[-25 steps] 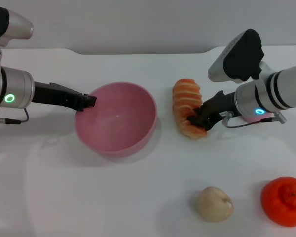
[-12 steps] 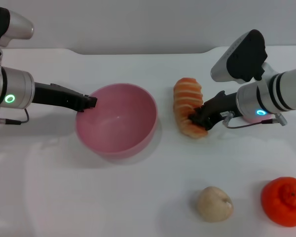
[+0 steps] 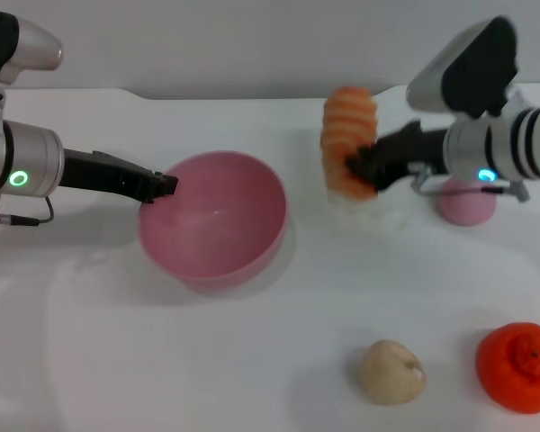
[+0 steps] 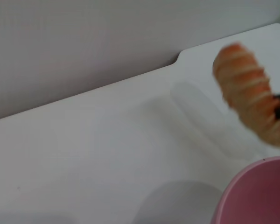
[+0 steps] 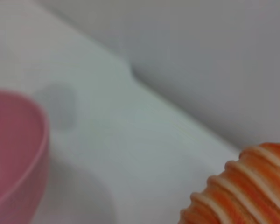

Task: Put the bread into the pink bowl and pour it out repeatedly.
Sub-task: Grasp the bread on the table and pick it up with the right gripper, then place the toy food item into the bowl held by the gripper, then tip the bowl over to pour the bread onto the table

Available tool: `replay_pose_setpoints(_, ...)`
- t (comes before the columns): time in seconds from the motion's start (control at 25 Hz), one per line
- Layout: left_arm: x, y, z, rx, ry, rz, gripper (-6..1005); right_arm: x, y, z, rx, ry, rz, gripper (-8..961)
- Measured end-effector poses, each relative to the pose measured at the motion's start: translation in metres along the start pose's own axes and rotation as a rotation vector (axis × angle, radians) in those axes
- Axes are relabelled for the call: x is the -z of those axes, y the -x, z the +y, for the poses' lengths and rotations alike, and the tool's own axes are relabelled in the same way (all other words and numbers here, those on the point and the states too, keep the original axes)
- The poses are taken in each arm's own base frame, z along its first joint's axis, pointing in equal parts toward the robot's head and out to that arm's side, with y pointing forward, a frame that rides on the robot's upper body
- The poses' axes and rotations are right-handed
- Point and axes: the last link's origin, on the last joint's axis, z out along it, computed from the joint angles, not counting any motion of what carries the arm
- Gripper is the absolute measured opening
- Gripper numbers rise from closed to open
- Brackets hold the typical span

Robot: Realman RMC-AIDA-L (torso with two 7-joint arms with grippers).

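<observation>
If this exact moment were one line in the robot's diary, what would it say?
phase: carrying | right gripper: shut on bread, lifted off table | left gripper: gripping pink bowl rim | bowl: no bread inside

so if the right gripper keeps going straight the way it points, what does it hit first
Probably the pink bowl. The right gripper, shut on the bread, points toward the robot's left, where the bowl's rim is; it may pass over it, height is unclear.
</observation>
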Motion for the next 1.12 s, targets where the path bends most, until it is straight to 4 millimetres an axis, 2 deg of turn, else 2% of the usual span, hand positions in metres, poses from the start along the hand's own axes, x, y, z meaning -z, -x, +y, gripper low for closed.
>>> replay_pose_setpoints(0.16,0.000,-0.002,0.001,-0.005,0.001,0.002,57,0.018,0.021,-0.002,0.033,-0.043,-0.104,129)
replay_pose_setpoints(0.36,-0.001,-0.002,0.001,-0.002,0.003,0.000,57,0.037,0.049,0.007,0.086,-0.051,-0.215,121)
replay_pose_setpoints(0.64,-0.002,-0.002,0.000,0.000,-0.002,0.003,58,0.042,0.082,0.044,0.205,0.020,-0.291,116)
replay_pose_setpoints(0.88,-0.001,-0.003,-0.001,-0.001,-0.009,0.006,58,0.035,0.094,0.080,0.282,0.115,-0.304,114)
replay_pose_setpoints(1.12,-0.001,-0.004,-0.002,-0.003,-0.010,0.009,59,0.025,0.088,0.102,0.323,0.186,-0.267,112)
